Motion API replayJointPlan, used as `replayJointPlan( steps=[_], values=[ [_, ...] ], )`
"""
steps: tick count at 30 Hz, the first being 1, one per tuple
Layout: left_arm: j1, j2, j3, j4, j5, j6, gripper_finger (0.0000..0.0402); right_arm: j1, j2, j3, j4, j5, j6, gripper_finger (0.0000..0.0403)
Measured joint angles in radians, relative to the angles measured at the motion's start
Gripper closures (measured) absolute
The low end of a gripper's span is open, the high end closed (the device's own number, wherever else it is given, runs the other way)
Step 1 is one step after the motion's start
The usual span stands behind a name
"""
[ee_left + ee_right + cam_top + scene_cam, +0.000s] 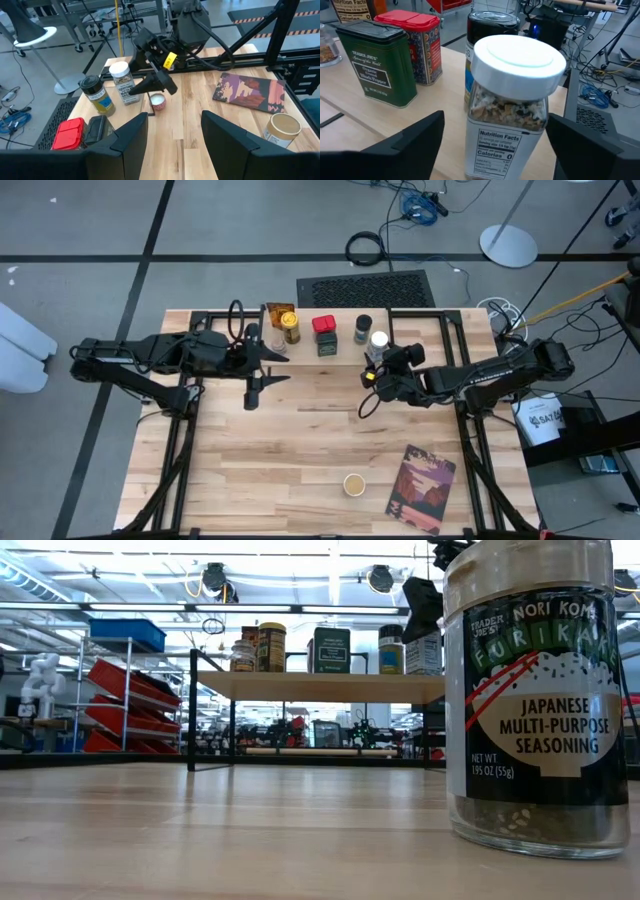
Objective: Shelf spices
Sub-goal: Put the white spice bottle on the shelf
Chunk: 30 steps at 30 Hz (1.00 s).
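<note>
Closest to the low camera there's a furikake seasoning jar point(537, 700) with a tan top sitting alone on the bench point(300, 450), near the front edge, just beside the reddish-purple book point(422, 488).

Further back, mid-bench, both arms reach in toward the shelf point(320, 686). The right gripper point(372, 370) sits at the white-lidded jar point(507, 105), fingers spread wide on either side of it, not clamped; the jar stands upright on the shelf's plank. The left gripper point(262, 366) hovers off the shelf's left end, fingers parted about halfway with nothing between them.

Along the shelf behind that: a black-lidded jar point(487, 30) right behind the white-lidded one, then a dark green pepper tin point(376, 62) touching a red-lidded tin point(417, 42), then a yellow-topped jar point(290, 326) and an orange-labelled one point(276, 315) at the far left end.
</note>
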Motion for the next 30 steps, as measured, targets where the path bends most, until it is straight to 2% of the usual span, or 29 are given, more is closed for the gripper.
replayJointPlan(
  steps=[11,17,22,30],
  values=[
    [0.000,0.000,0.000,0.000,0.000,0.000,0.0207,0.000,0.000,0.000,0.000,-0.003,-0.017,0.0163],
    [0.000,0.000,0.000,0.000,0.000,0.000,0.0207,0.000,0.000,0.000,0.002,-0.003,-0.031,0.0197],
    [0.000,0.000,0.000,-0.001,0.000,0.000,0.0207,0.001,0.000,0.000,0.002,-0.003,-0.045,0.0202],
    [0.000,0.000,0.000,-0.009,0.000,0.000,0.0207,-0.003,0.000,0.000,-0.003,-0.004,-0.095,0.0177]
  ],
)
